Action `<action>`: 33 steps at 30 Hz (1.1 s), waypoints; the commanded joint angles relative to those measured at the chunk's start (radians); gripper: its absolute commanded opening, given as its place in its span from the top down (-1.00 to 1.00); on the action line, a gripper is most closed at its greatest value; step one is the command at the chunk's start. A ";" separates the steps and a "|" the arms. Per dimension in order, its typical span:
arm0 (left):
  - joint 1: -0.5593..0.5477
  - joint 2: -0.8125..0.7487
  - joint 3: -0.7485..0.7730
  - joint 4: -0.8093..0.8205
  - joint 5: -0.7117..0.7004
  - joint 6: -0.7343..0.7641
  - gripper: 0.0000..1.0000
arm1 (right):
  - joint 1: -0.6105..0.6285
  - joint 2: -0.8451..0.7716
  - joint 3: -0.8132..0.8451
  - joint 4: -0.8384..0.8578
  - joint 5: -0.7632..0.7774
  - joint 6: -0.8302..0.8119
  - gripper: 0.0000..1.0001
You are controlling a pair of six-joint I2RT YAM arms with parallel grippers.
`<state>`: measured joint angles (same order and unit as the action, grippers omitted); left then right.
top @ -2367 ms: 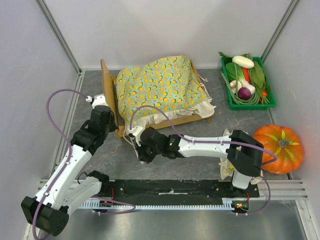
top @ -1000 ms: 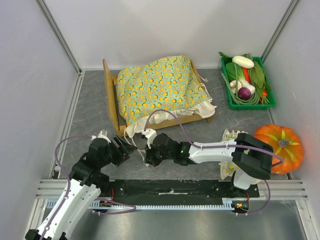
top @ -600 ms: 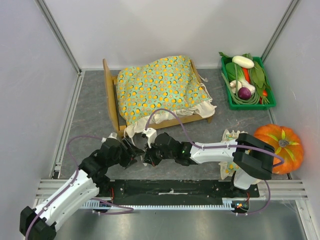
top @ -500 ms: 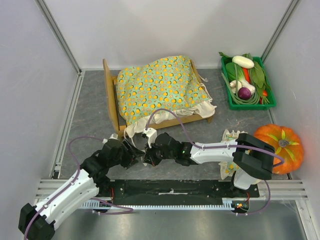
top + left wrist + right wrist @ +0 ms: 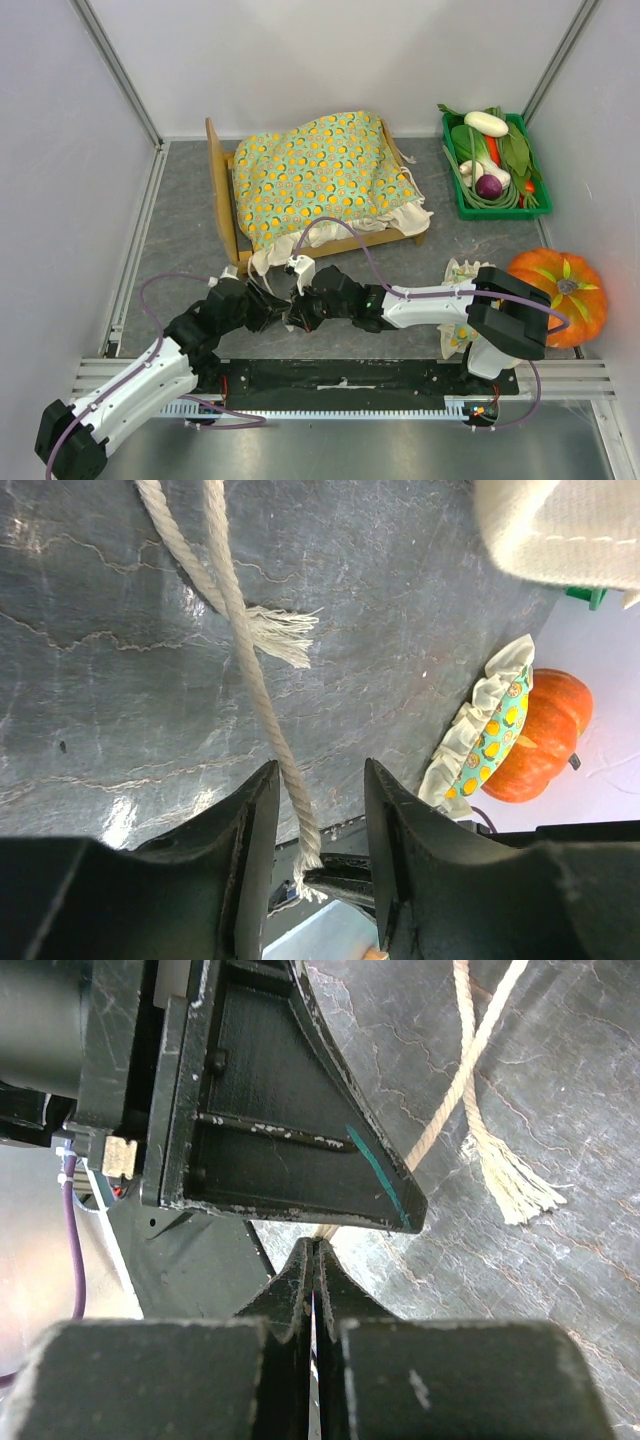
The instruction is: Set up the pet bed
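Note:
The pet bed (image 5: pixel 216 190) stands at the back, its light-wood headboard on the left, with the green orange-dotted blanket (image 5: pixel 320 170) draped over it. A cream cord (image 5: pixel 238 630) hangs from the bedding down to the floor in front. My right gripper (image 5: pixel 315 1247) is shut on the end of this cord, and in the top view (image 5: pixel 294 308) it sits just in front of the bed. My left gripper (image 5: pixel 320 767) is open with the cord running between its fingers, tip to tip with the right one (image 5: pixel 268 306). The matching pillow (image 5: pixel 478 748) lies by the right arm's base.
An orange pumpkin (image 5: pixel 560 295) sits at the right edge. A green crate (image 5: pixel 455 195) of vegetables stands at the back right. A second cord ends in a frayed tip (image 5: pixel 515 1188) on the dark stone floor. White walls close in on three sides.
My left arm has swung from beside the headboard down and right, meeting the right gripper in front of the bed. The right gripper has barely moved.

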<state>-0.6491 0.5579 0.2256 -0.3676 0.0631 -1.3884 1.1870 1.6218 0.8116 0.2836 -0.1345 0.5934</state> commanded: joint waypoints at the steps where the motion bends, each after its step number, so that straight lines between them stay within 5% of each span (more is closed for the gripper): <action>1: -0.015 0.007 -0.003 0.050 0.017 -0.041 0.12 | -0.006 -0.027 -0.009 0.065 0.012 0.016 1.00; 12: -0.029 -0.004 -0.009 0.048 0.020 -0.046 0.96 | -0.006 -0.023 -0.017 0.075 0.036 0.023 1.00; 16: -0.029 -0.010 -0.005 0.032 0.015 -0.038 0.97 | -0.004 -0.028 -0.019 0.069 0.053 0.022 1.00; 23: -0.030 0.003 0.072 -0.128 -0.118 0.023 0.96 | -0.007 -0.134 -0.046 -0.001 0.104 -0.018 0.32; 33: -0.030 0.097 0.090 -0.162 -0.181 0.063 0.97 | -0.055 -0.044 0.113 -0.067 0.162 -0.032 0.24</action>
<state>-0.6758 0.6479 0.2909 -0.4995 -0.0513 -1.3647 1.1481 1.5024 0.8234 0.2222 -0.0250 0.5747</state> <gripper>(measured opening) 0.031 0.382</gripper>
